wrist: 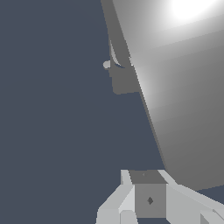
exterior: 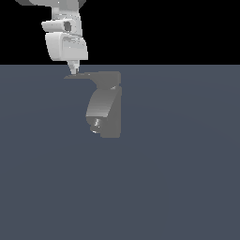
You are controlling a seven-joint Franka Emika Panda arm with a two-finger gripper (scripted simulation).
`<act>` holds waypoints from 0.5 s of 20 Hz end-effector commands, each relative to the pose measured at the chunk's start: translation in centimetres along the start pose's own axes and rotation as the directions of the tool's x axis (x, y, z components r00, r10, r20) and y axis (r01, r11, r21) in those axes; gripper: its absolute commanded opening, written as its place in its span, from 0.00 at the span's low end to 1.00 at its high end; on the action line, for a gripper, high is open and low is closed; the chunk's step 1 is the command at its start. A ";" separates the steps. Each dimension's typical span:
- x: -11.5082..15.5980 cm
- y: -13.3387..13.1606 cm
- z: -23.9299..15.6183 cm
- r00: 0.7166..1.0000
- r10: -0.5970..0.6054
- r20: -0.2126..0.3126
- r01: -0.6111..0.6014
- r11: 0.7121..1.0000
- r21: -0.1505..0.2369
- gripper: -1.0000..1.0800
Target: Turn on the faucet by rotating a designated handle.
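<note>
My arm (exterior: 65, 40) is glossy white, built of rounded, bulging shells with light grey shading and one small dark recess on the upper segment. It narrows to a pale, pointed gripper (exterior: 73, 70) at the end. Seen from my wrist, my fingers (wrist: 117, 202) are blocky, faceted light-grey wedges either side of a darker grey square pad that carries a small dark diamond mark.

The matte grey faucet (exterior: 111, 105) stands upright near the floor's far edge, its lighter curved spout dipping to a shiny nozzle, while the thin flat handle (exterior: 80, 76) juts level from its top toward the exterior view's left.
</note>
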State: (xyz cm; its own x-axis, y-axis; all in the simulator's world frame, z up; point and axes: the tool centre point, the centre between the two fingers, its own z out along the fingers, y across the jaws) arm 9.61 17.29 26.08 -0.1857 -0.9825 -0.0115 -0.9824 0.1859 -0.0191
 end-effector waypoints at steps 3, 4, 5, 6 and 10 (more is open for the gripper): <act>0.4 1.4 0.5 1.000 0.015 -0.007 -0.015 1.000 -0.011 0.00; 0.4 1.7 0.6 1.000 0.016 -0.008 -0.016 1.000 -0.012 0.00; 0.4 2.0 0.6 1.000 0.016 -0.008 -0.016 1.000 -0.012 0.00; 0.4 2.3 0.6 1.000 0.016 -0.008 -0.016 1.000 -0.013 0.00; 0.5 3.4 0.8 1.000 0.018 -0.009 -0.018 1.000 -0.014 0.00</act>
State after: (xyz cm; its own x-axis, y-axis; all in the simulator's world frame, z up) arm 7.04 17.57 26.09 -0.1783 -0.9839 -0.0100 -0.9837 0.1785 -0.0223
